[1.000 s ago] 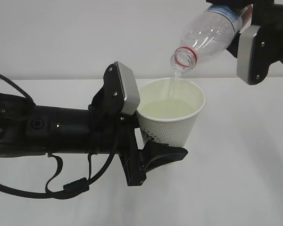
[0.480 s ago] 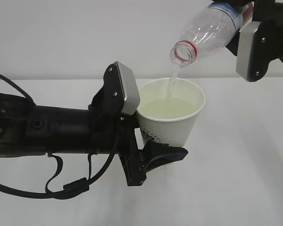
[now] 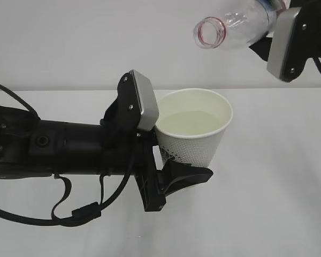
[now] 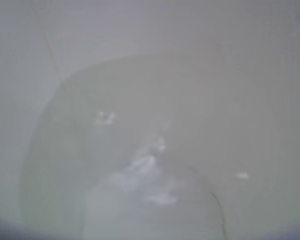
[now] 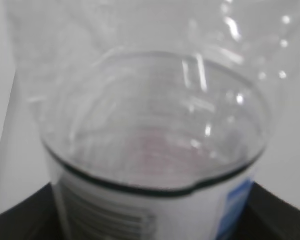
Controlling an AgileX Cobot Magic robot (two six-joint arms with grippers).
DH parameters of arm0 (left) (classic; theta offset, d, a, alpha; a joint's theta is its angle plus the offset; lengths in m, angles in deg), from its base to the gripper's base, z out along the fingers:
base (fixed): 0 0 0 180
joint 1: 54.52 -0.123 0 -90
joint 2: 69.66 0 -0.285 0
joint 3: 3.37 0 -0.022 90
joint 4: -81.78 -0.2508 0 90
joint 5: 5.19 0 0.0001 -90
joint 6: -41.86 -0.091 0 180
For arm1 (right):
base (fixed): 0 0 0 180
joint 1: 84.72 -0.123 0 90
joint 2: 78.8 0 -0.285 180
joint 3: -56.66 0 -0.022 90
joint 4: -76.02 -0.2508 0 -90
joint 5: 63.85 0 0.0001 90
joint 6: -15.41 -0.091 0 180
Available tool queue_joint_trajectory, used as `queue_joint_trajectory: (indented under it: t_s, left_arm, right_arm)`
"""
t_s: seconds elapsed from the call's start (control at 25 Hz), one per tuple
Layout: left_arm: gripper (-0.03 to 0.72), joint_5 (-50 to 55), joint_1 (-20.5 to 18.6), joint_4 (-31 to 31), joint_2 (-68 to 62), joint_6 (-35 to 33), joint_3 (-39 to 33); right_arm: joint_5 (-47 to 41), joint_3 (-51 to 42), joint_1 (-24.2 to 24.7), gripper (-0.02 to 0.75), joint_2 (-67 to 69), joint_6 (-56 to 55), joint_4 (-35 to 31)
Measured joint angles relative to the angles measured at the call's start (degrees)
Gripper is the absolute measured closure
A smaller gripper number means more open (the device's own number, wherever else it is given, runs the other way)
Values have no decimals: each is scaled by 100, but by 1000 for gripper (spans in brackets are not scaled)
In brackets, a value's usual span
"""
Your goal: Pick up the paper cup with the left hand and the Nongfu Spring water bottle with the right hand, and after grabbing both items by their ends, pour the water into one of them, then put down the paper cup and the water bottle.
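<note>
Gripped low on its dimpled wall between the left hand's (image 3: 174,174) jaws, the paper cup (image 3: 195,131) is partly filled with water (image 3: 190,121), so it is likely heavy, soft and crushable, while the right hand's (image 3: 278,37) jaws clamp the light, near-empty bottle (image 3: 235,24) near its base.

Exterior view: bright, even, diffuse lighting; soft faint shadow on the table (image 3: 267,214) at 5 o'clock; focus sharp. Left wrist view: pale, low-contrast, wholly out of focus, small white glints on the water (image 4: 150,165) near centre. Right wrist view: the bottle (image 5: 155,125) blurred at close range, specular highlights toward 2 o'clock.
</note>
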Motion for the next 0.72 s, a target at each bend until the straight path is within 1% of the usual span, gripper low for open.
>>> queue_joint_trajectory:
  t_s: [0.36,0.72]
  left_arm:
    - [162,0,0,0,0,0,0]
    - [162,0,0,0,0,0,0]
  right_arm:
    - [21,0,0,226,0,-1234,-12]
    - [69,0,0,226,0,-2234,-12]
